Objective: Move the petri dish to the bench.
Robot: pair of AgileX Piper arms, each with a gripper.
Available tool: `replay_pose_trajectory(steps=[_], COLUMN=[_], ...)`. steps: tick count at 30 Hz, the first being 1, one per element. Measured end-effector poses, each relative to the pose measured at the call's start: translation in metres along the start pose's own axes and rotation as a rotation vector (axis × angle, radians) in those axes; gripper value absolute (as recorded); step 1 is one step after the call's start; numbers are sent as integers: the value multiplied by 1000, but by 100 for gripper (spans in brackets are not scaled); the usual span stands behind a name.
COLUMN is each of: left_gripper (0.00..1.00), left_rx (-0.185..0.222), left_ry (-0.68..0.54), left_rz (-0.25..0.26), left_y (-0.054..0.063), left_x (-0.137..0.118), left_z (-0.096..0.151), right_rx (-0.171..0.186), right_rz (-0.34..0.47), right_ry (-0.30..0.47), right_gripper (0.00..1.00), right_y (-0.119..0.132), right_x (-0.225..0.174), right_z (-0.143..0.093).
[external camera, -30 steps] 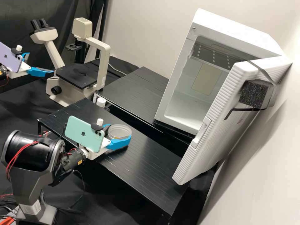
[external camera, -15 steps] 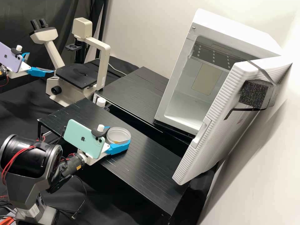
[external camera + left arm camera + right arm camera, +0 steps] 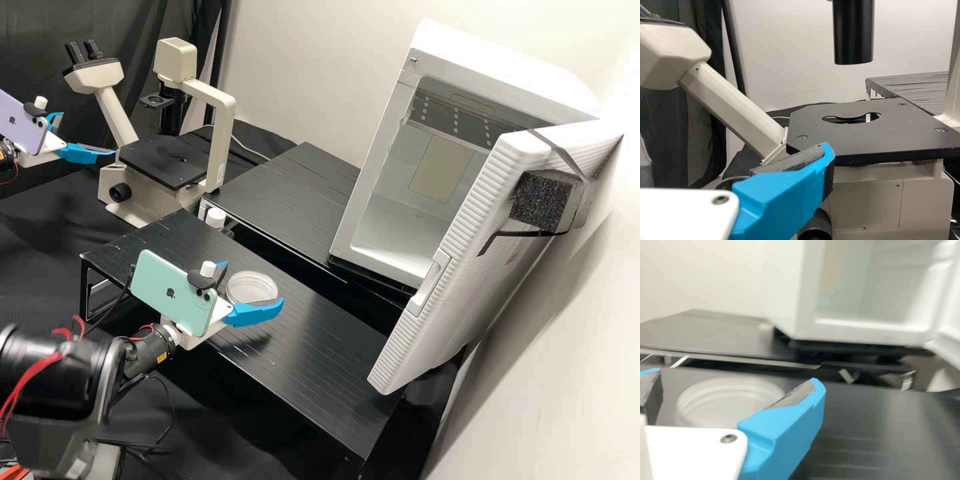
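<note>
One white fridge (image 3: 497,63) and one microscope (image 3: 222,137) stand beyond the right gripper (image 3: 255,285), spread like the left gripper (image 3: 88,134); between the right one's fingers (image 3: 257,315), on one of two black tables (image 3: 320,353), lies one round, shallow, clear petri dish (image 3: 251,289).

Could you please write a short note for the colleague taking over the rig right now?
Right tool: open, its fingers spread on either side of the petri dish; I can't tell whether either one touches it.
Left tool: open, beside the microscope, holding nothing.
Petri dish: appears to be resting on the black bench.
White cabinet: its door is open.
Done: the dish looks to be set down on the bench.
Left to do: probably just ease the right tool clear without nudging the dish.
</note>
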Motion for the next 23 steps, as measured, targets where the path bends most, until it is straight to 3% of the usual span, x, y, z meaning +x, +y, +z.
replay_pose_trajectory(steps=[8, 14, 23], left_gripper=[100, 100, 100], left_rx=[0, 0, 0], left_ry=[0, 0, 0], left_rz=[0, 0, 0], left_y=[0, 0, 0], left_x=[0, 0, 0], left_z=[0, 0, 0], right_rx=[-25, 23, 213], right_rz=[103, 115, 90], right_ry=[21, 67, 142], right_gripper=[100, 100, 100], right_y=[25, 30, 28], right_x=[-13, -18, -18], right_z=[-4, -9, -15])
